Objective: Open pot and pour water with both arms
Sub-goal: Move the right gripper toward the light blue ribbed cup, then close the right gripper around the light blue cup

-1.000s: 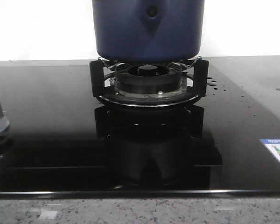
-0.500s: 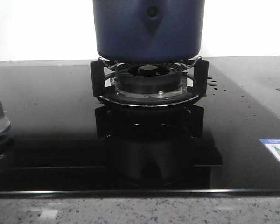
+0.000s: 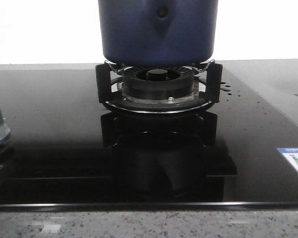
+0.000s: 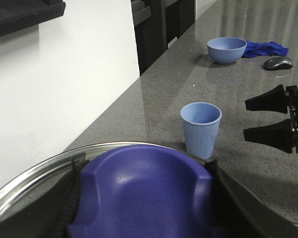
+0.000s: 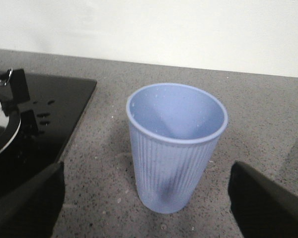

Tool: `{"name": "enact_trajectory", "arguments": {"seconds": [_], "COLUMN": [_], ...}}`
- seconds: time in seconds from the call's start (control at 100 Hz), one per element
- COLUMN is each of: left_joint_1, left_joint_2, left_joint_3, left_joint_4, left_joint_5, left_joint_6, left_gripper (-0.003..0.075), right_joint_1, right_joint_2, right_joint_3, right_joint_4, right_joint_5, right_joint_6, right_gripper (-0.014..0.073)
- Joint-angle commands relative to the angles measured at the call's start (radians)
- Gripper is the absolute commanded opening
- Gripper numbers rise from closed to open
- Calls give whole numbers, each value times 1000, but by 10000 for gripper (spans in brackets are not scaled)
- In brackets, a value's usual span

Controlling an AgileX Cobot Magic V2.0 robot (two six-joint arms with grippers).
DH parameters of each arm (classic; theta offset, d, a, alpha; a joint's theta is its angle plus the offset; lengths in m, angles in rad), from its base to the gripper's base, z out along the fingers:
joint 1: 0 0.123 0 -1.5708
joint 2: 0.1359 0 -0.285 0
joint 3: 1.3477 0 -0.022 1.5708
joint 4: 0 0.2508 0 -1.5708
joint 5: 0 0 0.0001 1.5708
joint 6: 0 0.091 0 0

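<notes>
Front view: the pot (image 3: 158, 32), top centre, hasn't budged in the last second. Left pincer (image 4: 144, 198) grips the lid handle (image 4: 139, 186); right pincer (image 5: 146, 198) gapes just short of the cup (image 5: 175, 148). Lid-lifting seems barely begun.

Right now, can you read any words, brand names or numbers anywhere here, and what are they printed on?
Sticker on the glass cooktop, its near right corner: coloured bars under a blue header, print too small to read.
Pot, blue cup, blue bowl: no lettering visible.
</notes>
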Motion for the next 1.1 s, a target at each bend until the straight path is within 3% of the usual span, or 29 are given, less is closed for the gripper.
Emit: {"name": "enact_trajectory", "arguments": {"seconds": [0.0, 1.09], "left_joint_1": [1, -1], "left_joint_2": [-31, -31], "left_joint_3": [-29, -29], "left_joint_4": [-122, -141], "left_joint_5": [-29, -22], "left_joint_6": [12, 16], "left_gripper": [274, 274], "right_joint_1": [-6, -6], "right_joint_2": [35, 463], "right_joint_3": [-28, -30], "right_joint_4": [47, 72], "right_joint_5": [-126, -559], "right_joint_6": [0, 20], "right_gripper": [605, 606]}}
